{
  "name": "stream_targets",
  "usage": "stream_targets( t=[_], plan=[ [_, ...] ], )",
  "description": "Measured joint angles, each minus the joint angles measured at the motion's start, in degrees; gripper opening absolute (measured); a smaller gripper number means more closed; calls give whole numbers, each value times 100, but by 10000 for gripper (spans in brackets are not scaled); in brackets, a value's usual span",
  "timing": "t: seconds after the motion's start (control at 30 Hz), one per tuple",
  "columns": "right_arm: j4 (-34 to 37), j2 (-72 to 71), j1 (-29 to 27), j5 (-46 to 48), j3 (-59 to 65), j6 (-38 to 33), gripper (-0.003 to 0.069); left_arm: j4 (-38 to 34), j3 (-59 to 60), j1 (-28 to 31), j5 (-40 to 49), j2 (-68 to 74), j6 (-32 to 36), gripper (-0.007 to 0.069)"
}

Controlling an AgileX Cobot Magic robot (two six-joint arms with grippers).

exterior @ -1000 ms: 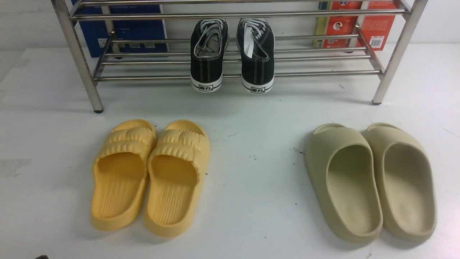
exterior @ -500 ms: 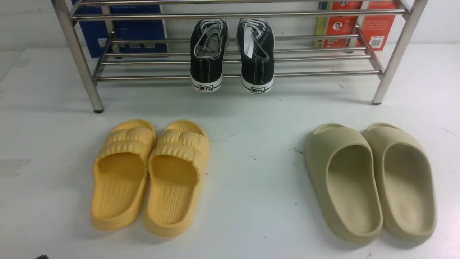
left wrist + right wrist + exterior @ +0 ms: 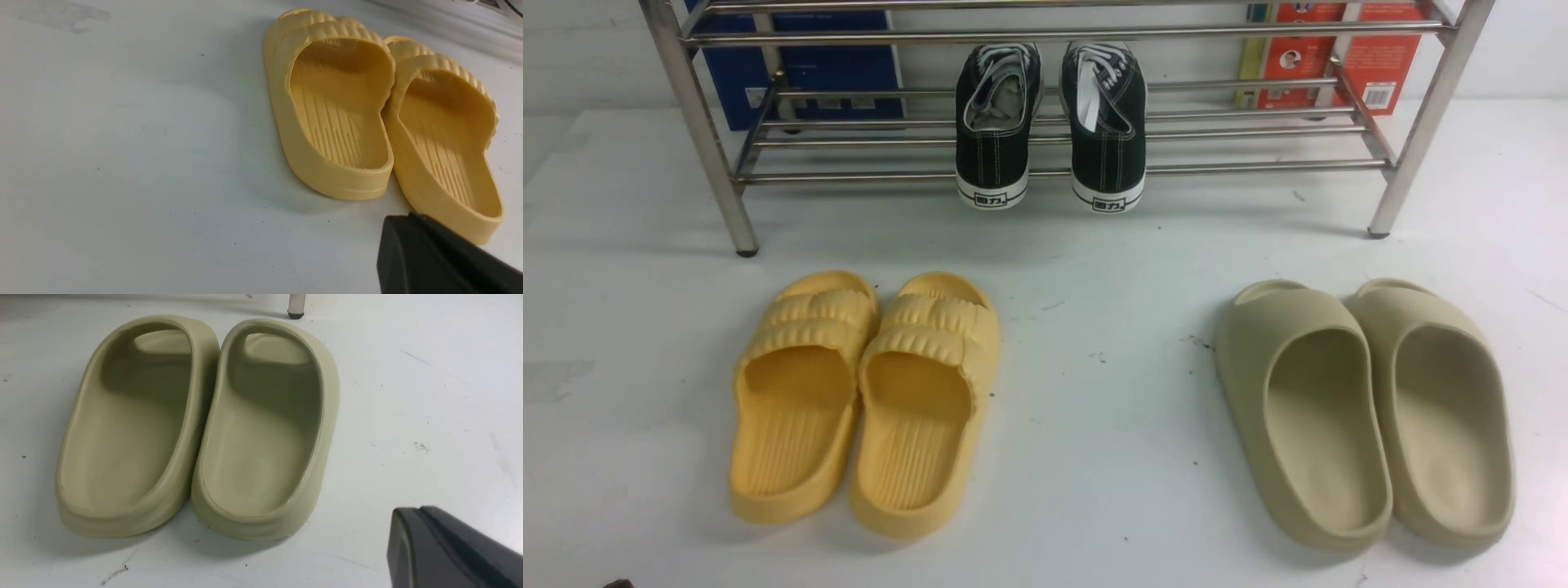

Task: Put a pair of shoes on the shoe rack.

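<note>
The pair of shoes [image 3: 995,147], two black canvas low-top sneakers with white laces and white soles, is the thing to watch, and I take the task to be done.

Nearest to me, the arms are drawn back to the near edge of the white bench [image 3: 1094,457]. Of the left jaws the wrist camera catches only a dark tip, hovering near the heel of a yellow slide; they are closed and hold nothing. The right jaws show the same way, a dark tip off to one side of the beige-olive slides. I cannot tell whether they are open or closed, but nothing is between them.

Further in, the pair of yellow ribbed foam slides [image 3: 800,400] lies toward the bench's left side, the two touching. The pair of smooth beige-olive foam slides [image 3: 1323,425] lies toward the right side, also touching. Both pairs sit flat on the bench, well short of the rack.

Beyond them stands the wide, shiny stainless-steel shoe rack [image 3: 1258,167] along the far edge. The sneakers sit on its lower rails, about mid-width, side by side with a small gap. Their toes point away, and their heels hang a little over the front rail. A blue box [image 3: 809,69] and a red box [image 3: 1372,65] stand behind.

Nothing seems left to do, though those overhanging heels look slightly precarious.
</note>
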Motion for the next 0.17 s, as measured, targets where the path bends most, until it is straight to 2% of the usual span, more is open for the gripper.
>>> stream_targets(
  t=[0.17],
  plan=[
    [0, 0, 0, 0, 0, 0, 46, 0, 0, 0, 1, 0, 0, -13]
  ],
)
